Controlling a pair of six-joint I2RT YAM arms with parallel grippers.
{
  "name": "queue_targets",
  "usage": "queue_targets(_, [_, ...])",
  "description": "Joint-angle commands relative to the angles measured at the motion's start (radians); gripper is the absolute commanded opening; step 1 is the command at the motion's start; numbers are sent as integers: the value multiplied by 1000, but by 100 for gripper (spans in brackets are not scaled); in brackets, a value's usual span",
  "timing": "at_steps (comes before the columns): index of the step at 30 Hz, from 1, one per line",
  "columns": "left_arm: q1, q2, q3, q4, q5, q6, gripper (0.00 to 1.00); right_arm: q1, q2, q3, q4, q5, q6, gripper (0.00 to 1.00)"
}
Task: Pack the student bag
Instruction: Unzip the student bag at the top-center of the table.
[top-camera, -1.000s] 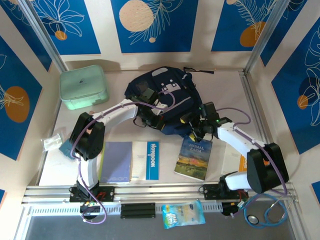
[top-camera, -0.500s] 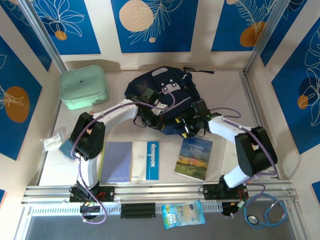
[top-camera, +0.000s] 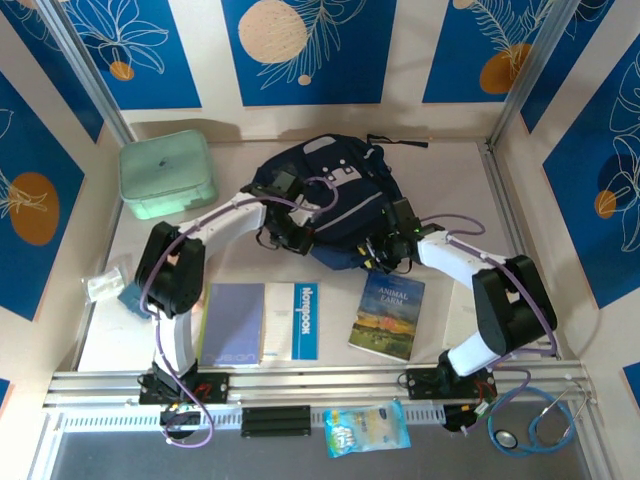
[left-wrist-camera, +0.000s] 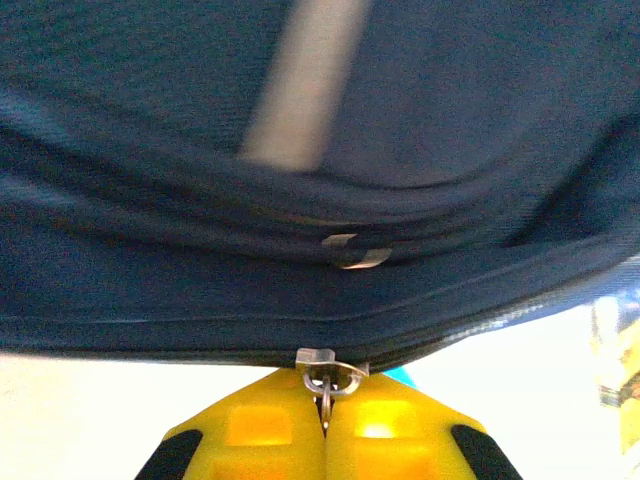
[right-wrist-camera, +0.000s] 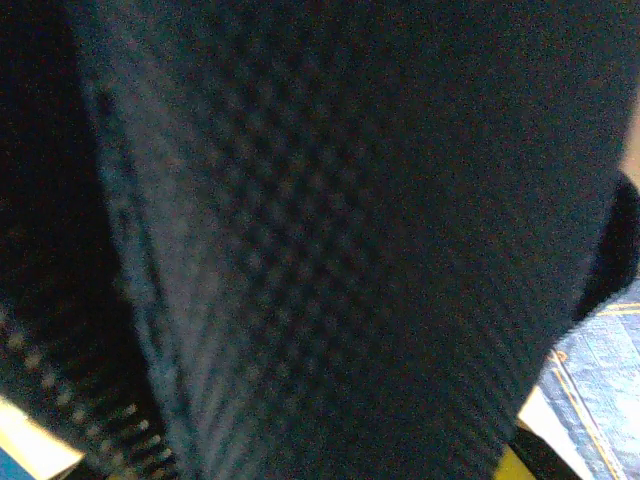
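One dark navy fabric backpack (top-camera: 340, 185) at rear centre of the tabletop (top-camera: 450, 180); three paperback books (top-camera: 388, 316) before it. Left gripper (left-wrist-camera: 326, 400) pinched closed on the metal zipper pull (left-wrist-camera: 322, 362); right gripper (top-camera: 383, 252) against the backpack fabric, opening indeterminable.

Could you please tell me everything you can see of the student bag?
The student bag is dark navy fabric with white patches, a pale stripe and black straps, lying slumped at the back of the table. The left gripper is shut on a metal zip pull at its near seam; the right gripper sits at its near right edge, close to mesh-textured fabric.
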Motion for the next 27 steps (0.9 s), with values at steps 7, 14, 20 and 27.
queue_targets(7, [139,62,53,18,-105,40,0,-18,-43,40,-66,66,-49,22])
queue_targets(14, [195,155,159,62,-156,28,0,-15,-52,42,-26,43,-67,22])
queue_targets(20, [216,174,176,98,-208,27,3,24,-15,71,12,16,-70,22])
queue_targets(27, [231,60,80,115,-245,-22,51,100,96,150,92,-3,-33,22])
